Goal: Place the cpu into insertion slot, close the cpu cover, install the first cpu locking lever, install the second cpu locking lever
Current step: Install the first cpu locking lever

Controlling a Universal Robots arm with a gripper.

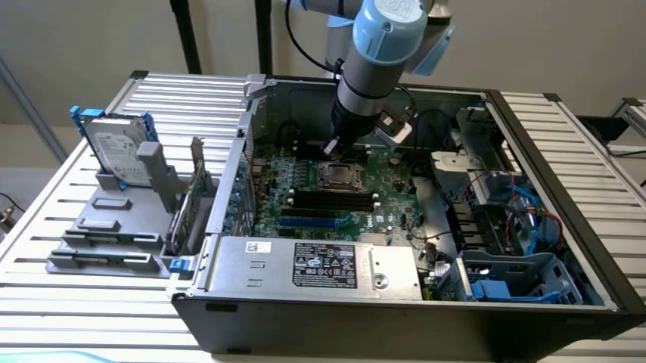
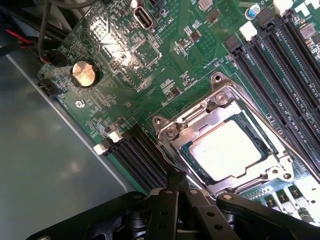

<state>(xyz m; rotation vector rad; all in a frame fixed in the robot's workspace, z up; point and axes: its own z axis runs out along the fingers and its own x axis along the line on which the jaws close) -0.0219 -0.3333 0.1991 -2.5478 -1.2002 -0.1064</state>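
Hanging fully closed, the pincer [image 2: 174, 177] stands right at the edge of the cpu cover [image 2: 197, 120].

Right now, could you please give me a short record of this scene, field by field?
case: open computer case, lying on a slatted table
chip: seated in the socket, silver face up
cover: down over the chip's edges
gripper: shut, tip close to a corner of the socket
memory slots: long, black, beside the socket
hard drive: upright in a grey stand, exterior view's left
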